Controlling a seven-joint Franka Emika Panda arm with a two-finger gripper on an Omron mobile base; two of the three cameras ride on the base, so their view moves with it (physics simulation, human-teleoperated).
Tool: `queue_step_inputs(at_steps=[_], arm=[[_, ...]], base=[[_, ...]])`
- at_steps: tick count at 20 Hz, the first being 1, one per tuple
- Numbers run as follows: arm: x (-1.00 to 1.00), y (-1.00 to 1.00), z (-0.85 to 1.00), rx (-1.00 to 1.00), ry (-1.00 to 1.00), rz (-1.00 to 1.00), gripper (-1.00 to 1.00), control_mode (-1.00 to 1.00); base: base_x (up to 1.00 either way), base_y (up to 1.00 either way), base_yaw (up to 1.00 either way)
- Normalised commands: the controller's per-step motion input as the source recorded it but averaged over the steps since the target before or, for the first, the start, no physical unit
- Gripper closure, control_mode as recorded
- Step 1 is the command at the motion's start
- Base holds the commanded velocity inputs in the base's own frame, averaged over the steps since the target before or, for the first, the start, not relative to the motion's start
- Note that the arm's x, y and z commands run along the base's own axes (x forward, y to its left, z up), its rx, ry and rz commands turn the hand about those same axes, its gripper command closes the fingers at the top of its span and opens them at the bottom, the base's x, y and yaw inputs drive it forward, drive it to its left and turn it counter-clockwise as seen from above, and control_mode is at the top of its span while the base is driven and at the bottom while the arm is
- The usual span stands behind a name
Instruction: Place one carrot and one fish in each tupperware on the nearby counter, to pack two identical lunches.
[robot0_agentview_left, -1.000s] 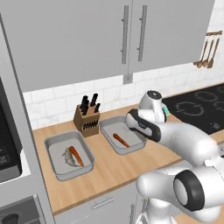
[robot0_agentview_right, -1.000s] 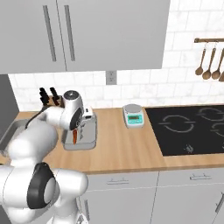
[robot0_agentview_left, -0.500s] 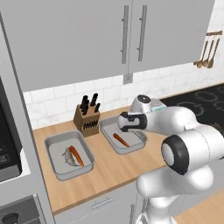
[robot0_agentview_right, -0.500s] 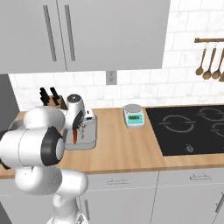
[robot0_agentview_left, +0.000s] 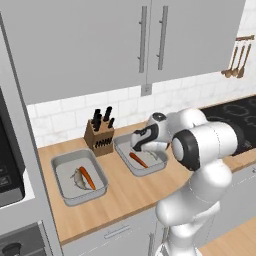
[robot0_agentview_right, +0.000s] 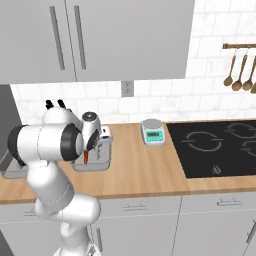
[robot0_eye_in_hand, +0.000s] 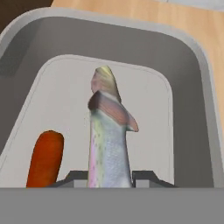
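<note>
Hand view: in the right tupperware (robot0_eye_in_hand: 192, 78) a carrot (robot0_eye_in_hand: 43, 159) lies at left on its floor, & just beside it to the right the fish (robot0_eye_in_hand: 107, 140) hangs over the tray, its lower end gripped between the closed jaws. Left base view, left to right on the worktop (robot0_agentview_left: 130, 192): left tupperware (robot0_agentview_left: 62, 187) w/ carrot and fish inside, knife block (robot0_agentview_left: 100, 137), then the right tray under the gripper (robot0_agentview_left: 137, 145).

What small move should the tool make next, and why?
Probably lower a little and release: the tool holds the fish between its fingers, above the floor of the tupperware with a carrot beside it. The other tupperware already has both.
</note>
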Motion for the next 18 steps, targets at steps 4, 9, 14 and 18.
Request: queue_step_inputs(at_steps=[4,9,14,18], arm=[[0.47,0.01,-0.04,0.0,0.0,0.0,-1.0,-1.0],[-0.11,0.02,0.16,0.0,0.0,-0.05,-1.0,-1.0],[-1.0,-0.66,0.74,0.05,-0.03,-0.13,-1.0,-1.0],[-1.0,-0.88,0.76,0.09,-0.12,-0.11,-1.0,-1.0]], base=[[0.0,0.0,0.0],[0.0,0.0,0.0],[0.0,0.0,0.0],[0.0,0.0,0.0]])
